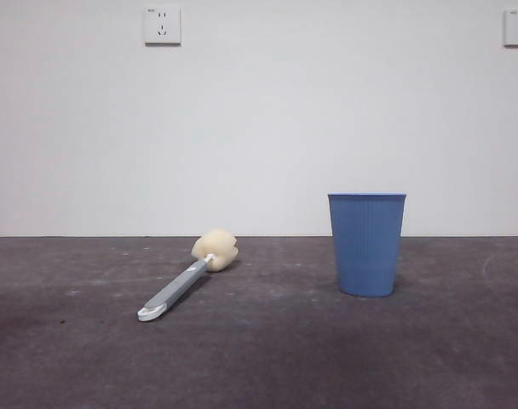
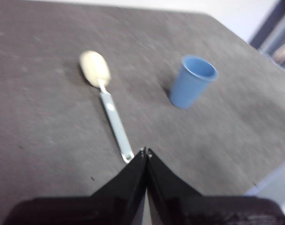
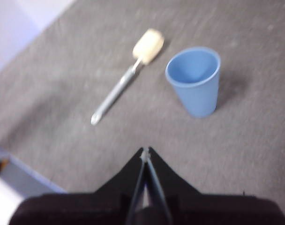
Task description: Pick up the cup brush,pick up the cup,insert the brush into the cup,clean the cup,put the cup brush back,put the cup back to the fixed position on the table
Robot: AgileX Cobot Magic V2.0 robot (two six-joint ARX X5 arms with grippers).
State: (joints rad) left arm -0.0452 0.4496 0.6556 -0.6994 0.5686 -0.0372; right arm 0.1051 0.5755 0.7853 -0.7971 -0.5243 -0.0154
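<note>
The cup brush point(image 1: 184, 285) lies flat on the table point(image 1: 267, 358), left of centre, its cream sponge head point(image 1: 215, 250) toward the wall and its white looped end toward the front. It also shows in the left wrist view point(image 2: 109, 105) and the right wrist view point(image 3: 126, 80). The blue cup point(image 1: 366, 244) stands upright and empty, right of centre, and shows in both wrist views point(image 2: 191, 81) point(image 3: 196, 82). My left gripper point(image 2: 146, 152) is shut and empty, raised near the brush's looped end. My right gripper point(image 3: 145, 152) is shut and empty, raised short of the cup.
A white wall stands behind the table with two sockets point(image 1: 162, 25) high up. The table's edges show in the wrist views, with the white wall beyond point(image 3: 11, 173). No arm shows in the front view.
</note>
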